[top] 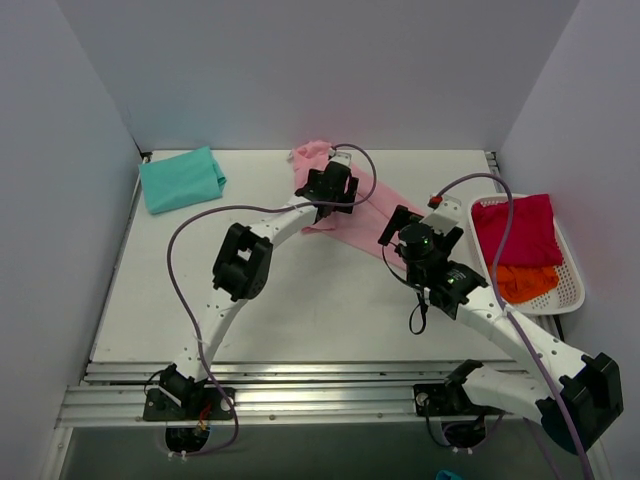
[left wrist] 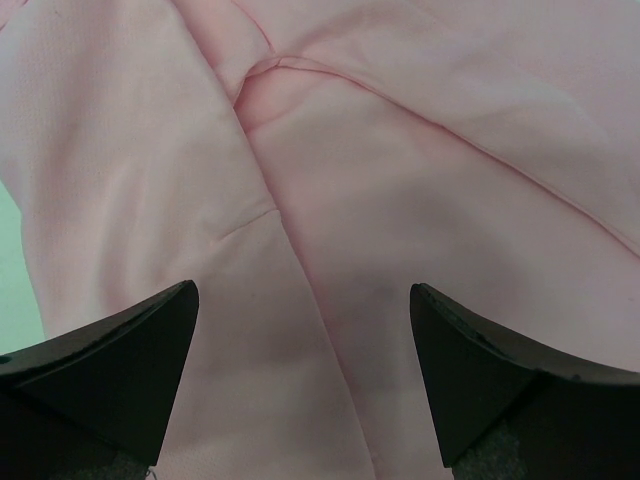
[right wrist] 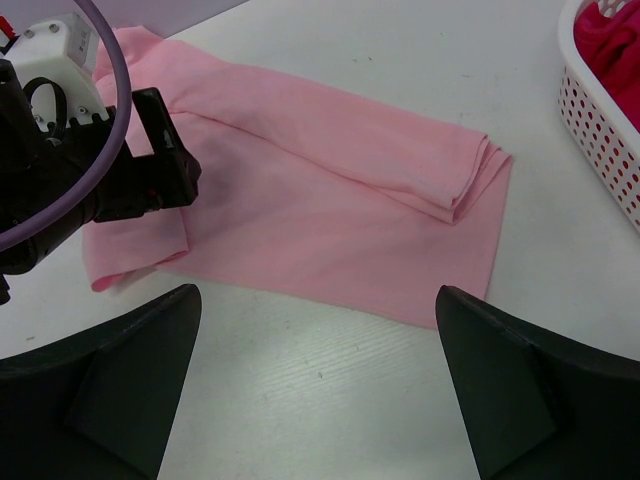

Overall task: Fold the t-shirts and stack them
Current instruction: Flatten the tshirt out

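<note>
Meanwhile, the left hand (left wrist: 305, 340) hung low over the pink t-shirt (right wrist: 330, 230), fingers wide apart and holding nothing. The right hand (right wrist: 315, 360) hovered over the shirt's near edge, equally spread. The shirt lay partly folded mid-surface (top: 300, 320). The teal t-shirt (top: 181, 179) sat folded far left, and the red t-shirt (top: 520, 230) filled the basket (top: 572, 292).

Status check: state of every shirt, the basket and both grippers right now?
pink t-shirt: folded into a long strip, flat on the table.
teal t-shirt: folded, far left corner.
basket: upright, right edge, holds two shirts.
red t-shirt: lying in the basket.
orange t-shirt: bunched in the basket.
left gripper: open, low over pink cloth, empty.
right gripper: open, above the table, empty.
</note>
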{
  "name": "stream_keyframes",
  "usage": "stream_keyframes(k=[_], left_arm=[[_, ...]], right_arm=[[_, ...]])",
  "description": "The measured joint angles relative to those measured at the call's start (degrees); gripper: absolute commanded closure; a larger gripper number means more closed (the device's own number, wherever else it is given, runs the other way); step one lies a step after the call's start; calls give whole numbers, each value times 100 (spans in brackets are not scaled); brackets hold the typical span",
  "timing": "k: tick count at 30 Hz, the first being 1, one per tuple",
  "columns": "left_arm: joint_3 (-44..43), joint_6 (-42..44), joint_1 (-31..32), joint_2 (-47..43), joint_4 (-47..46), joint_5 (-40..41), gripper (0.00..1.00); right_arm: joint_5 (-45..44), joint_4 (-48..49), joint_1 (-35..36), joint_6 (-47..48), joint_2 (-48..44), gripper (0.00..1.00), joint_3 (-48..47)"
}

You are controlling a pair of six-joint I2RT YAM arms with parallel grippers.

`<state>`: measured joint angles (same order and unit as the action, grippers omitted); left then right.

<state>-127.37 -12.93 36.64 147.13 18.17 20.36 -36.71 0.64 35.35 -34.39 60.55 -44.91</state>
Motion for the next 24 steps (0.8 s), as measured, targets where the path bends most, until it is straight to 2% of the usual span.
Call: stream_keyframes(k=[1,7,19,24], left_arm=[[-11,-33,0,20,39,2,10],[-337,-168,-17,195,304,22,20],[-1034,-413,-125,555,896,48,24],[-1412,-498,-162,739,1158,42,30]], right_arm=[[0,0,0,0,0,0,0],[0,0,0,4,0,0,2],[0,0,0,13,0,0,2],[0,0,0,13,0,0,2]])
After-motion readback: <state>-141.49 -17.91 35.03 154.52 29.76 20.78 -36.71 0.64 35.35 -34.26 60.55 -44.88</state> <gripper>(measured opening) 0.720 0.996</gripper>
